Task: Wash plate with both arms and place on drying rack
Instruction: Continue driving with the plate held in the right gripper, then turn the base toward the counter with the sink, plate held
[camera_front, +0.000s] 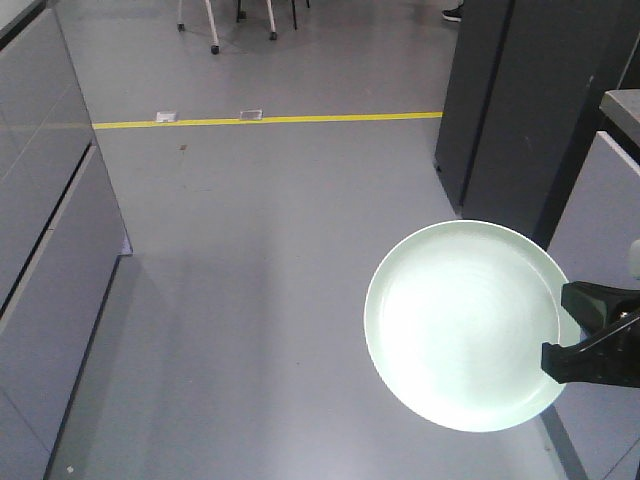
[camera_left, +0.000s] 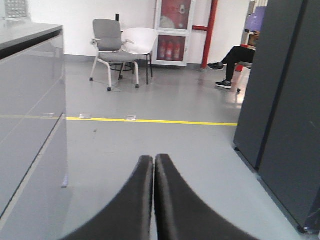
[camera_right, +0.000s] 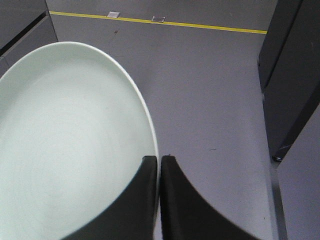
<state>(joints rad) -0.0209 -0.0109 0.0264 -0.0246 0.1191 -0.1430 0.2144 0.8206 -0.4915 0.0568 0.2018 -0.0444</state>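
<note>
Black right gripper (camera_right: 159, 161) clamps the rim of a round, glossy mint-green plate (camera_front: 455, 325). On the left gripper (camera_left: 154, 160) the pointed jaws meet, empty

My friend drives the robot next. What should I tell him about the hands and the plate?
Left gripper: shut, empty.
Right gripper: shut on the rim of the mint-green plate, held in the air above the grey floor.
Drying rack: not in any view.
Done: plate is in hand; washed or not, cannot tell.
Left: set the plate on the drying rack.
</note>
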